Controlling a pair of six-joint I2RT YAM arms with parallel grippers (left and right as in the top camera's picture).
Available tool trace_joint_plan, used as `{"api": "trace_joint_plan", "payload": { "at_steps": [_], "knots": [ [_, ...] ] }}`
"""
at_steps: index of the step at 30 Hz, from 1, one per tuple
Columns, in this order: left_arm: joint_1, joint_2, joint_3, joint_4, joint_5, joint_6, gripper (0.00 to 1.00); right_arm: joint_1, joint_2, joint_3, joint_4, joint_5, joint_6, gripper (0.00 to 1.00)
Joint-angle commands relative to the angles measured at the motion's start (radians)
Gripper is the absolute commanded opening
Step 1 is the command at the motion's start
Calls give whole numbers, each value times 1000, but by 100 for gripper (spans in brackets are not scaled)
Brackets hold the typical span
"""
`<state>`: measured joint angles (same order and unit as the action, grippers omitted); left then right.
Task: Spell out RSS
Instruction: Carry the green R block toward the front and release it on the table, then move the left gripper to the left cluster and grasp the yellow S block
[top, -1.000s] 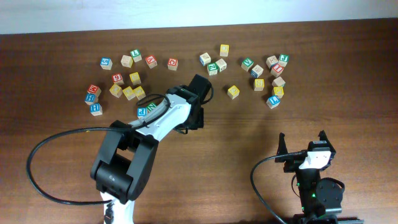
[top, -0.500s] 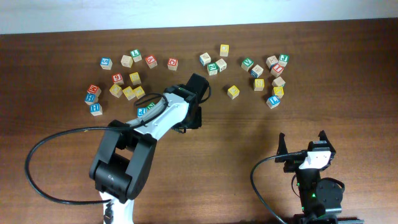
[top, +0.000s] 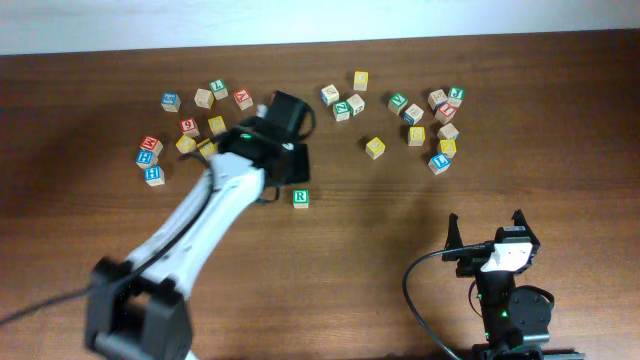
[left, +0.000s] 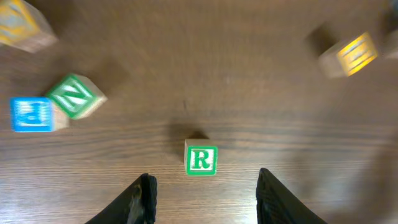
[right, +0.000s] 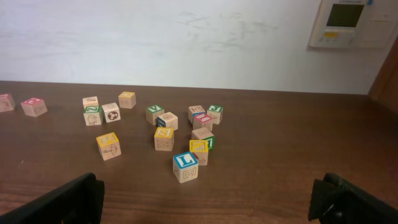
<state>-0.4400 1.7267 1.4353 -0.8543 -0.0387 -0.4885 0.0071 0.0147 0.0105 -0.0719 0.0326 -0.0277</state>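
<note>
A green R block (top: 300, 198) stands alone on the brown table, also in the left wrist view (left: 201, 160). My left gripper (left: 204, 199) is open and empty, raised above the table with the R block just ahead of its fingertips; in the overhead view it sits (top: 285, 170) up and left of the block. My right gripper (right: 205, 199) is open and empty, parked near the front right (top: 488, 240). Several letter blocks lie scattered at the back left (top: 205, 125) and back right (top: 415, 115).
A green N block (left: 76, 96) and a blue P block (left: 31, 114) lie left of the R block. A yellow block (left: 356, 53) lies to its right. A blue L block (right: 186, 167) is the nearest one to the right gripper.
The left arm has risen, near the table's middle. The green R block, earlier hidden under the gripper, now stands released on the table.
</note>
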Motion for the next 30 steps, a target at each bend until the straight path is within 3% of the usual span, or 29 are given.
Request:
{"api": "trace_joint_plan", "payload": {
  "at_steps": [1, 7, 10, 17, 21, 24, 30],
  "knots": [
    [90, -134, 23, -23, 13, 13, 45, 0, -6, -5, -8, 2, -1, 98],
    [269, -190, 23, -62, -40, 145, 51, 0, -6, -5, -8, 2, -1, 98],
    [342, -185, 23, -61, -40, 146, 54, 0, -6, -5, -8, 2, -1, 98],
    [371, -140, 22, 28, -44, 146, 64, 0, -6, -5, -8, 2, -1, 98],
    [371, -66, 22, 131, -82, 146, 66, 0, -6, -5, -8, 2, -1, 98],
    [371, 2, 23, 228, -82, 146, 76, 0, -6, -5, -8, 2, -1, 98],
    [371, 111, 23, 427, -82, 146, 78, 0, -6, -5, -8, 2, -1, 98]
  ]
}}
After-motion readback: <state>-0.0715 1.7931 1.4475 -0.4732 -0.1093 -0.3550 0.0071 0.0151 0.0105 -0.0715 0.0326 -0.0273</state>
